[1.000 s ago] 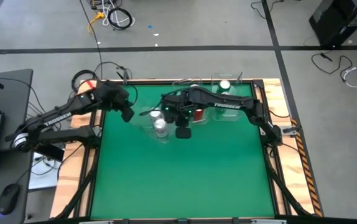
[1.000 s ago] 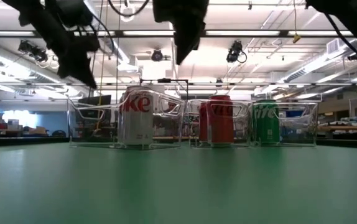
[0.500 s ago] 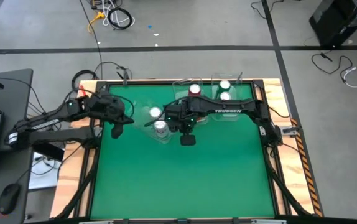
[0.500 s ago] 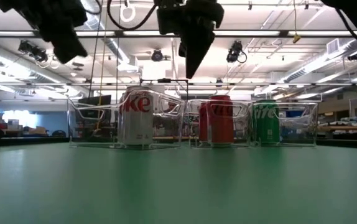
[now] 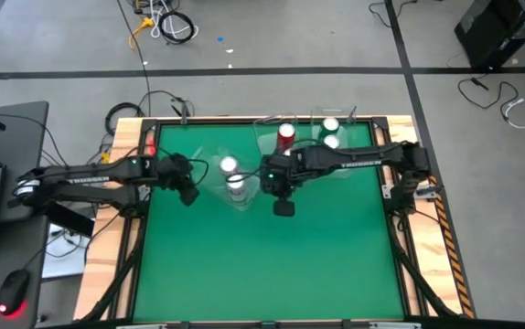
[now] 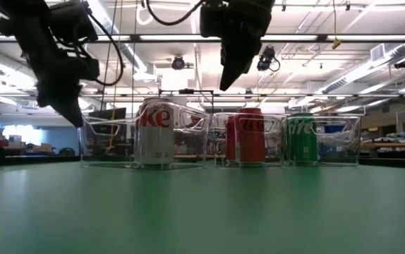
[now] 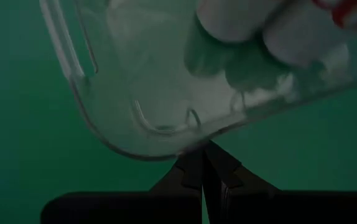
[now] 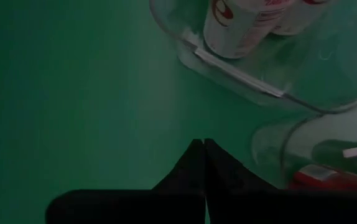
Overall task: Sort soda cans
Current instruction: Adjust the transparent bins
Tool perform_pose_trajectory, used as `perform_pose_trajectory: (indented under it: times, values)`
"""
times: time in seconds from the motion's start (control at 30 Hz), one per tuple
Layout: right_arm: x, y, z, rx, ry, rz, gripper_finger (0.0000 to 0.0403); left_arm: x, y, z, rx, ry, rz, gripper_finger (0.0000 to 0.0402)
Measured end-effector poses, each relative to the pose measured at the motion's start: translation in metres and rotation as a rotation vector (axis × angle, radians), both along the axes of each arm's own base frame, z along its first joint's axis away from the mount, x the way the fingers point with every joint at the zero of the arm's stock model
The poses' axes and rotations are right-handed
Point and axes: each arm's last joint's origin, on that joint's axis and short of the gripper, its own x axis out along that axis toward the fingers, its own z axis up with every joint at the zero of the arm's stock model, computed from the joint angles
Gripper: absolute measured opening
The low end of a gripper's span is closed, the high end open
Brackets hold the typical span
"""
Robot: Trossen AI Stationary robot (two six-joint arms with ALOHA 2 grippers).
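Three clear bins stand in a row near the table's far edge. The left bin holds two silver cans. A red can stands in the middle bin, and my right arm hides most of that bin. Two green cans stand in the right bin. My left gripper is shut and hovers just left of the left bin, tip close to its rim. My right gripper is shut and hangs above the table, in front of the left and middle bins.
The green table stretches bare from the bins to its near edge. A wooden frame borders it. The middle bin's wall and a red can show beside the right fingers. A laptop and mouse sit off the table's left side.
My left gripper has swung from beside the left bin toward the table's near edge and come down to about bin-rim height. My right gripper has drifted a little toward the near and right edges as its arm drew back, uncovering the red can. The cans have stayed put.
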Motion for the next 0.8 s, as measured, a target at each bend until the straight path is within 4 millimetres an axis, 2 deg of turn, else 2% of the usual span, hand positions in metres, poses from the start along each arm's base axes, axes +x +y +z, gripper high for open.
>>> perform_pose_trajectory:
  times: [0.2, 0.37, 0.5, 0.67, 0.8]
  values:
    - [-0.007, 0.005, -0.034, 0.024, -0.063, -0.077, 0.0002, 0.011, 0.009, -0.009, 0.141, -0.161, 0.138, 0.0000]
    - [-0.007, 0.007, -0.059, -0.059, -0.110, -0.223, 0.0002, 0.010, 0.022, -0.017, 0.211, -0.225, 0.233, 0.0000]
    - [-0.004, 0.010, -0.067, -0.110, -0.220, -0.315, 0.0002, 0.006, 0.033, -0.020, 0.268, -0.208, 0.285, 0.0000]
    - [0.010, 0.010, -0.075, -0.113, -0.315, -0.355, 0.0003, 0.006, 0.050, -0.010, 0.377, -0.264, 0.291, 0.0000]
    - [0.026, 0.011, -0.087, -0.080, -0.415, -0.347, 0.0003, 0.011, 0.053, 0.004, 0.382, -0.339, 0.209, 0.0000]
